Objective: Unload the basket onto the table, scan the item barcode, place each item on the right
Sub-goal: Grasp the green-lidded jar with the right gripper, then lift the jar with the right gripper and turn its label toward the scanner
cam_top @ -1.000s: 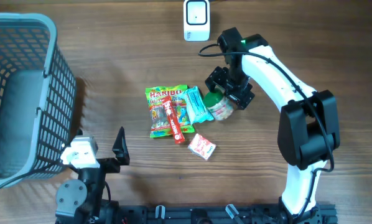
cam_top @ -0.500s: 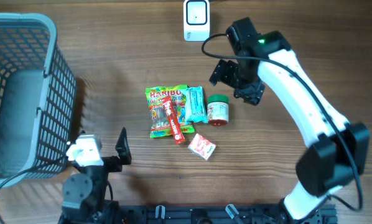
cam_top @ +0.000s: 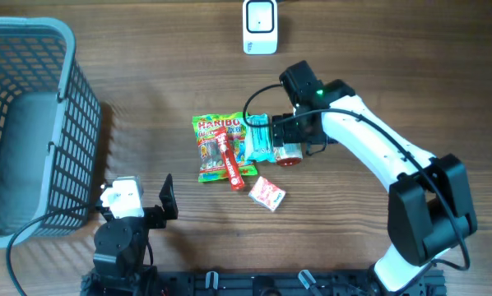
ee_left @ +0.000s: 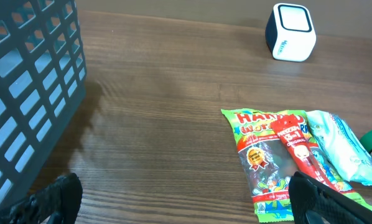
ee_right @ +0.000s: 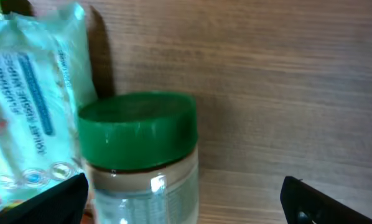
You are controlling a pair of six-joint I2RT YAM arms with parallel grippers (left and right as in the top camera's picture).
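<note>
The grey plastic mesh basket [cam_top: 32,33] runs off the left and top edges seen from above; the white box scanner [cam_top: 260,29] loses its top at that edge; the white and black right arm [cam_top: 369,148] covers the top of the clear jar with the green lid [cam_top: 289,153]; the right gripper [ee_right: 185,186] can be seen from above; up close only the tips of its dark fingers [ee_right: 55,199] show; the jar's bottom is cut off there and its label is a blur; the pale green wipes pack [ee_right: 30,112] runs off the left side; the words on the small red and white packet [cam_top: 267,193] are too tiny to read.
</note>
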